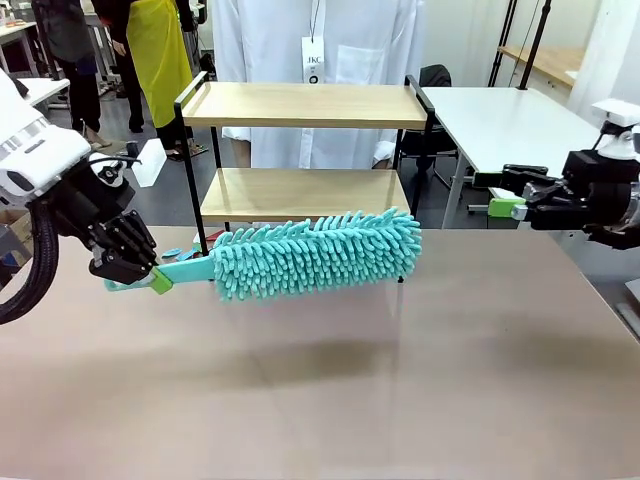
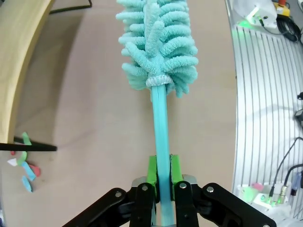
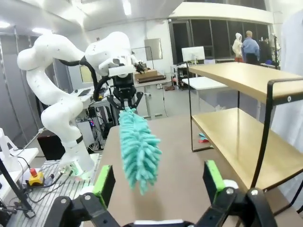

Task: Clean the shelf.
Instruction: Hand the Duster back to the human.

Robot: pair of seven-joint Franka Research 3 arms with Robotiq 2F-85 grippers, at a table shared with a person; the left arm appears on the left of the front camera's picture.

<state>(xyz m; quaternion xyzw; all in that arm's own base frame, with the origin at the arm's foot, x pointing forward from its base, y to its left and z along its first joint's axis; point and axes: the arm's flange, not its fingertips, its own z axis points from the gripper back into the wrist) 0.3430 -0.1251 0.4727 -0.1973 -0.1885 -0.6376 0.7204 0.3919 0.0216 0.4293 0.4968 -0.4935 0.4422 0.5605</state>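
L gripper pinches the teal duster handle, head held in front of the shelf at far table edge. R gripper spread, idle. Step: approach; next, raise and sweep head over boards.

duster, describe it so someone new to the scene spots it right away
Above the tan tabletop, in front of the two-tier shelf, the left gripper is shut on a thin teal handle. The duster is its fluffy teal head, held level above the table, the one shaggy thing here.
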